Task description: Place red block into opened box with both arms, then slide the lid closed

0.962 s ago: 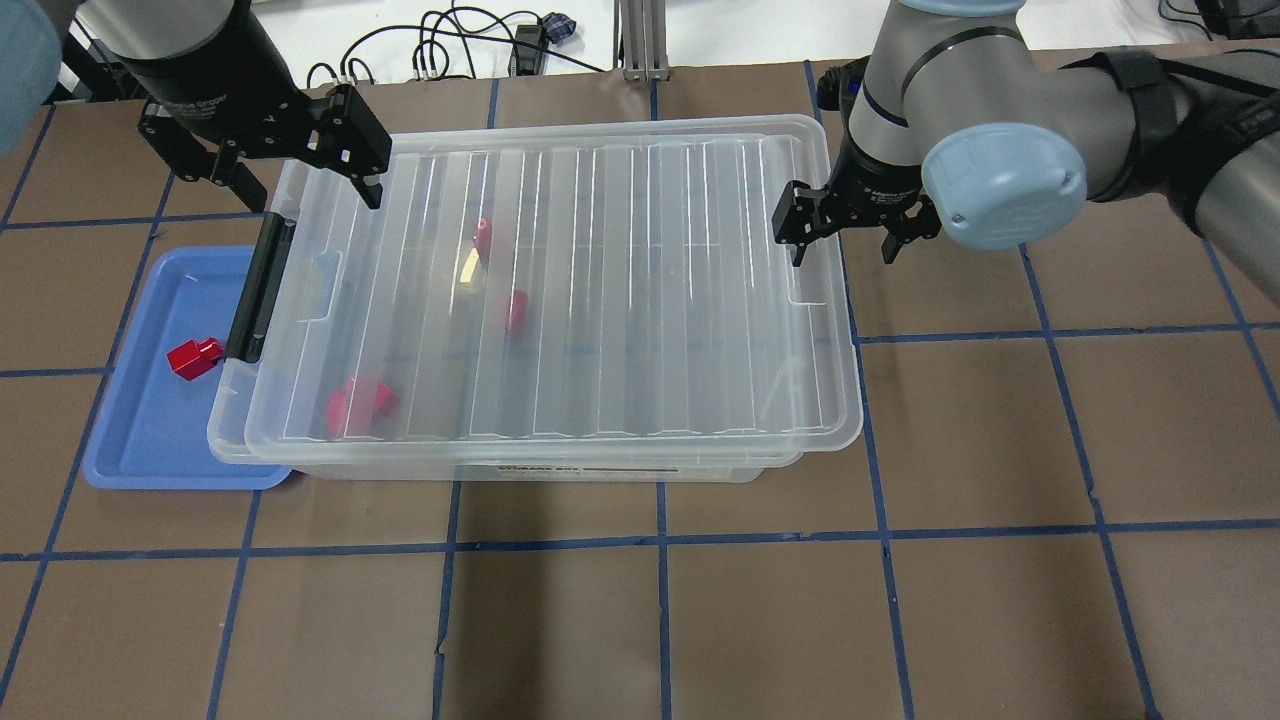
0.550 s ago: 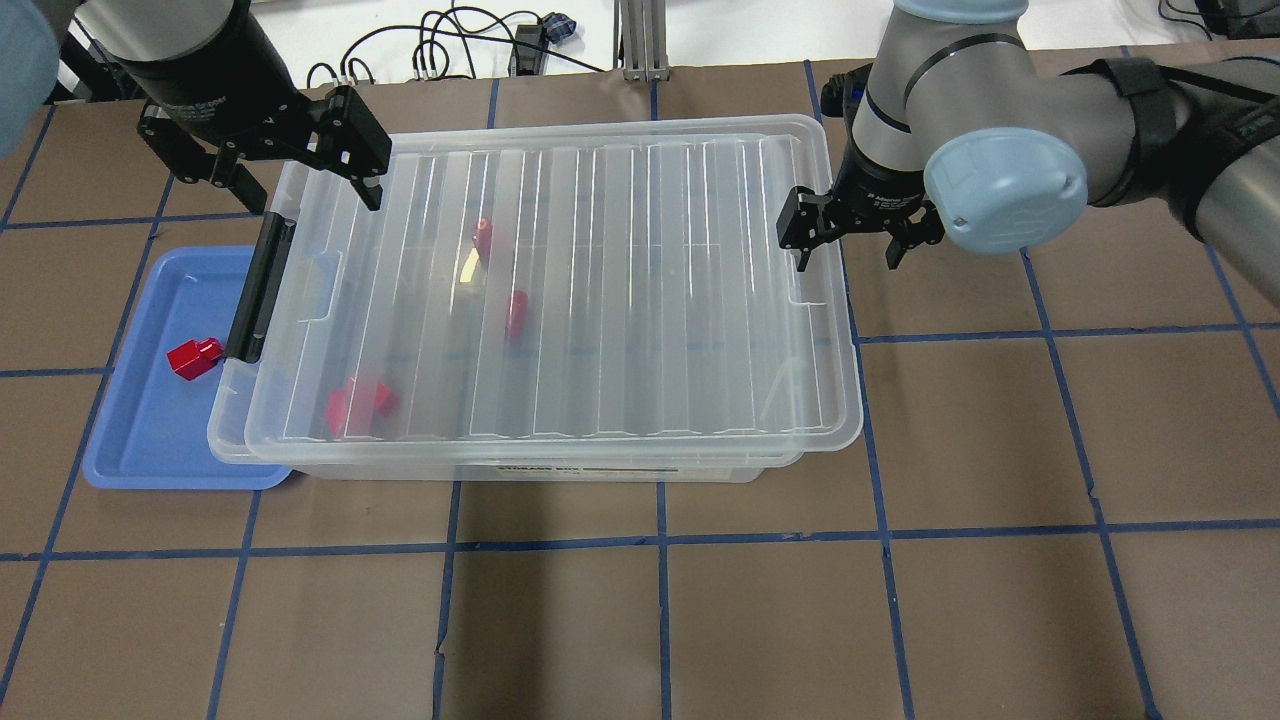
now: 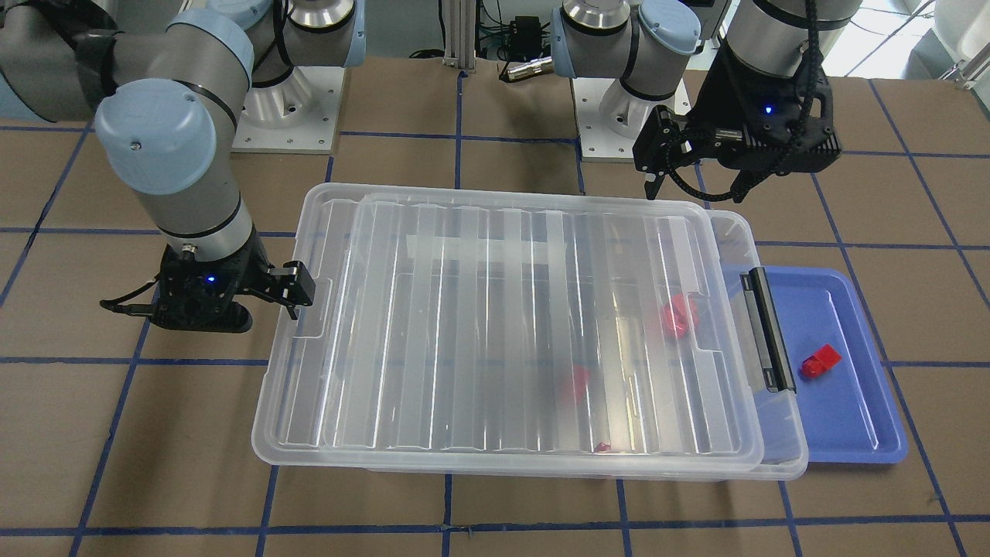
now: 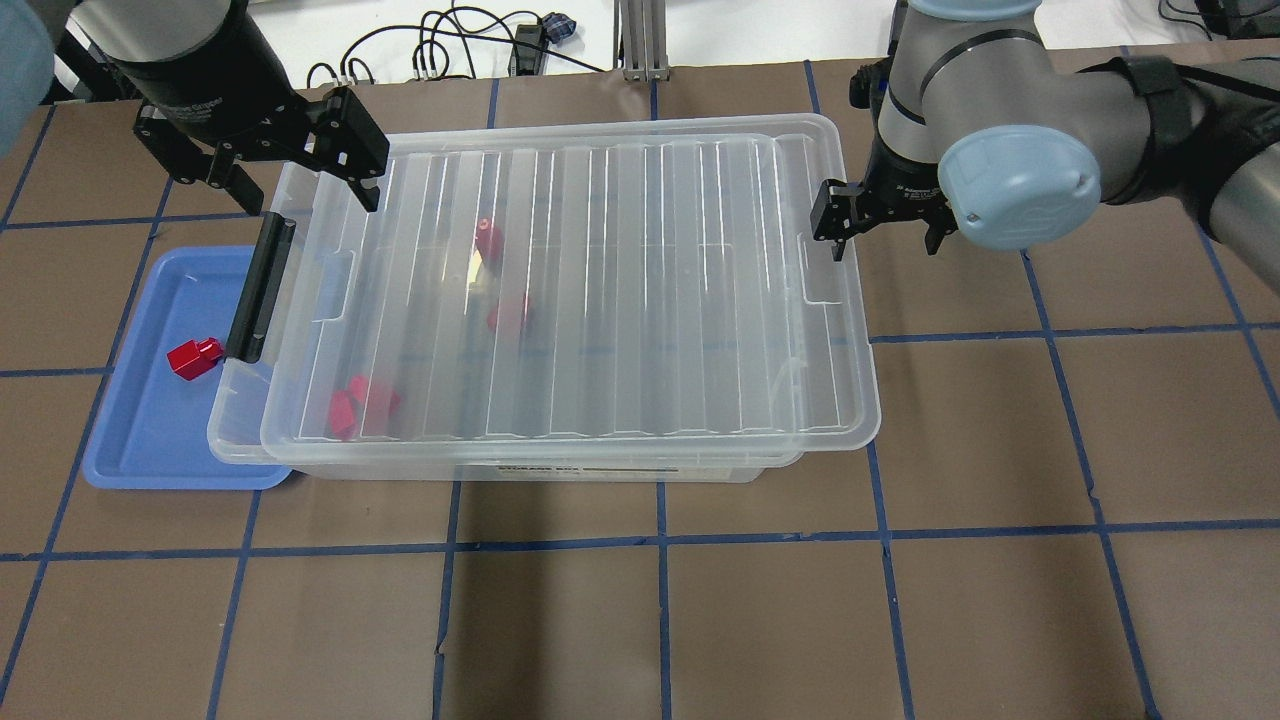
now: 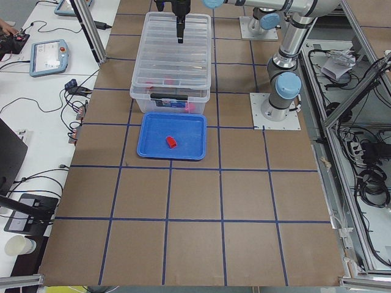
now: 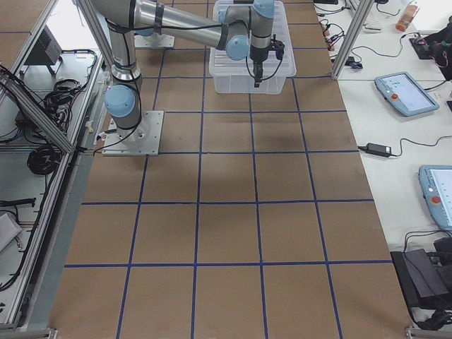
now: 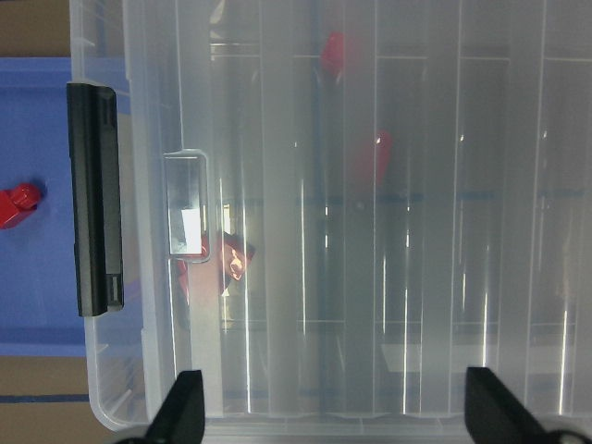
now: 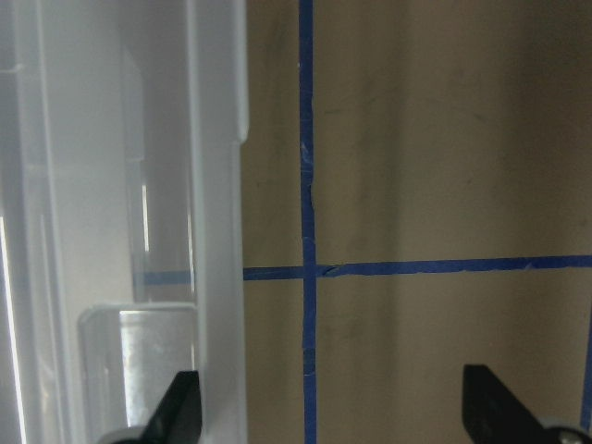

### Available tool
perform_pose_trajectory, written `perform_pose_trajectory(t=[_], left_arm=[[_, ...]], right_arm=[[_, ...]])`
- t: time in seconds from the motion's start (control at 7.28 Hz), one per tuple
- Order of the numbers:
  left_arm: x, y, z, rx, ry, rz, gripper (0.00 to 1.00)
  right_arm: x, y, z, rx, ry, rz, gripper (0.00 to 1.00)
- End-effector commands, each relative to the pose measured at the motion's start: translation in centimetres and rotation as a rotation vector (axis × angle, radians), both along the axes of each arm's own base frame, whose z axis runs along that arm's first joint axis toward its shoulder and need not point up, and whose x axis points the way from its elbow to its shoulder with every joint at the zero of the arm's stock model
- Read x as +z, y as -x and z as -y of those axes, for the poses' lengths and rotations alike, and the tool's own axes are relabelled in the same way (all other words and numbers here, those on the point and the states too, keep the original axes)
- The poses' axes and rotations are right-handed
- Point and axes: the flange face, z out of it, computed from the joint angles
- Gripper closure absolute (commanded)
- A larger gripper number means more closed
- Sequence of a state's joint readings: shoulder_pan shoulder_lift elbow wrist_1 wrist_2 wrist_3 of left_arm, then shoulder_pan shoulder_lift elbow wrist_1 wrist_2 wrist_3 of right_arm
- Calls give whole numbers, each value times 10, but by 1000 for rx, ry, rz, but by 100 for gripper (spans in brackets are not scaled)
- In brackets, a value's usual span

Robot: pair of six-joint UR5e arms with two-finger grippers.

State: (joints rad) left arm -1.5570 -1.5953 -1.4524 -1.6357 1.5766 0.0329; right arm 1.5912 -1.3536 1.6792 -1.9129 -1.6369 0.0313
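Observation:
The red block (image 4: pixel 193 358) lies in the blue tray (image 4: pixel 150 440), beside the black bar (image 4: pixel 260 290) of the clear box (image 4: pixel 520 468). The ribbed lid (image 4: pixel 650 300) rests on the box, overhanging its right rim and leaving a strip uncovered by the bar. Several red blocks (image 4: pixel 360 405) show blurred beneath it. My left gripper (image 4: pixel 295 175) hangs open over the box's far left corner; its wrist view looks down on the lid (image 7: pixel 370 277) and the red block (image 7: pixel 17 205). My right gripper (image 4: pixel 885 235) is open, one finger (image 4: pixel 830 225) at the lid's right-side notch (image 8: pixel 157 361).
Cables (image 4: pixel 450 50) and a metal post (image 4: pixel 640 40) sit beyond the table's far edge. Both arm bases (image 3: pixel 634 116) stand behind the box. Brown table with blue tape lines (image 4: pixel 660 540) stretches in front of and to the right of the box.
The lid has slid a little to the right over the box. My right gripper moved right along with it, staying at the notch. The left gripper barely moved.

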Motion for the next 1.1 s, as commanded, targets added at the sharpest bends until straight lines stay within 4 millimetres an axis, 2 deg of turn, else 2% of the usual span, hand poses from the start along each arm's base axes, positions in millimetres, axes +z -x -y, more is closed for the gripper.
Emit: perform_pose_trajectory(t=[0.0,0.41,0.55,0.69,0.96], left_arm=[[1,0,-1,-2,2,2,0],[-5,-1,-1,-4,-17,9,0],[-9,0,3,-13,-18,3,0],[-6,-1,2,-12,-12,-9,0],[-18,-9,3,5,-36,-7,0]], right_arm=[[1,41,9,26,-2,-5,0],[-1,113,18,-13,-11,-5,0],[-2,130,19,2,-16,-5,0],[-5,140,19,-6,-21,2,0],[-3,144,19,-13,-18,-3,0]])
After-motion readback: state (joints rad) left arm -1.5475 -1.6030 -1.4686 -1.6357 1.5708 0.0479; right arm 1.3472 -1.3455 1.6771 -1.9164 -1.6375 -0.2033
